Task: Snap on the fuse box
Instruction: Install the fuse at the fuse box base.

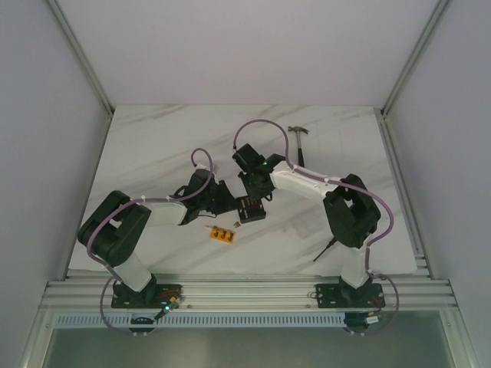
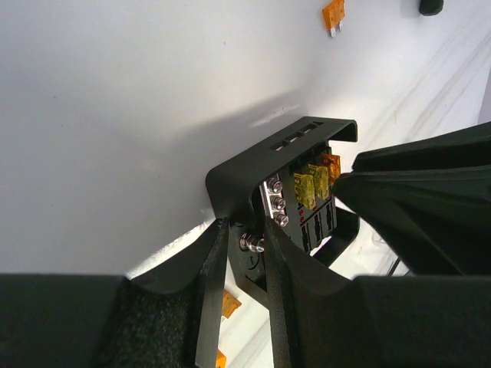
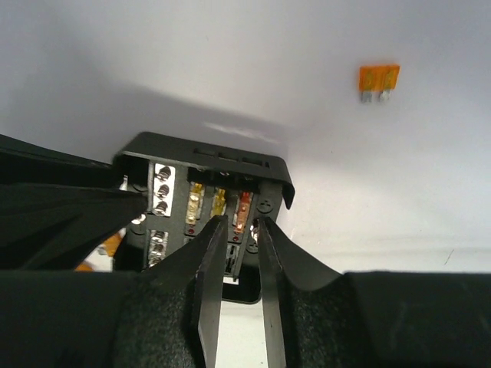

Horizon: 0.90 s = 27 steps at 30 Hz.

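Claw, left: my left claw (image 2: 245, 234) is clamped on the near edge of the fuse box (image 1: 251, 208), one finger on each side of the edge, right by a small screw.
Claw, right: my right claw (image 3: 239, 226) has its fingers a little apart, with a narrow gap between them. The tips are at the fuse row, one on each side of a reddish fuse. I cannot tell whether they touch it.
Fuse box: it is over the middle of the tabletop (image 1: 153, 146), between my two claws, the left one on its left side and the right one above it in the top view. I cannot tell whether it rests on the tabletop.
Cover: a black cover (image 2: 268, 157) with slots stands along the far edge of the box and overhangs the fuse face.
Inside the box: yellow fuses (image 2: 305, 188) sit side by side, an orange one just beyond them, and a column of silver screws (image 2: 278, 203) is beside them.
Orange strip: the strip (image 1: 223, 234) lies flat just in front of the box.
Loose fuse: an orange fuse (image 3: 379, 80) lies on the tabletop, apart from the box.
Hammer: the hammer (image 1: 299, 142) lies at the far right, well apart from the box.
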Tool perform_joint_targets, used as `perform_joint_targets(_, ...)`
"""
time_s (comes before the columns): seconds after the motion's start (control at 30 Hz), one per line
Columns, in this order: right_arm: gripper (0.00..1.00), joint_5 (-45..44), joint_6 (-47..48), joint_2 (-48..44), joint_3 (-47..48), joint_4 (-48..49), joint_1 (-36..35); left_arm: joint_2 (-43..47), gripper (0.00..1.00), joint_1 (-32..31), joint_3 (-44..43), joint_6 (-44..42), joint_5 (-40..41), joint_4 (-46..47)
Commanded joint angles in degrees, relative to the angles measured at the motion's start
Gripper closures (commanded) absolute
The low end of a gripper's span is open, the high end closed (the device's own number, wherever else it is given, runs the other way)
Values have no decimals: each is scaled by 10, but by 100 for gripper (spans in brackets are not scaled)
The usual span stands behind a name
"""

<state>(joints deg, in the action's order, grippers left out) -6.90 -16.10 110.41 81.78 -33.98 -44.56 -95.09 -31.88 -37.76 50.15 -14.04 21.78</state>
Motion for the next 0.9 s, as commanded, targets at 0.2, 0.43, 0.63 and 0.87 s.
perform_joint_targets(0.2, 76, -9, -23, -8, 48, -1, 9, -12, 65, -4, 5, -5, 7, -32)
perform_joint_targets(0.43, 82, -3, -29, 5, 35, -25, 10, -14, 65, -4, 4, -4, 5, -33)
perform_joint_targets(0.63, 85, 15, -28, 14, 22, -25, 10, -14, 65, -4, 3, -5, 4, -33)
perform_joint_targets(0.87, 89, 25, -30, 23, 17, -25, 10, -14, 65, -4, 4, -5, 5, -32)
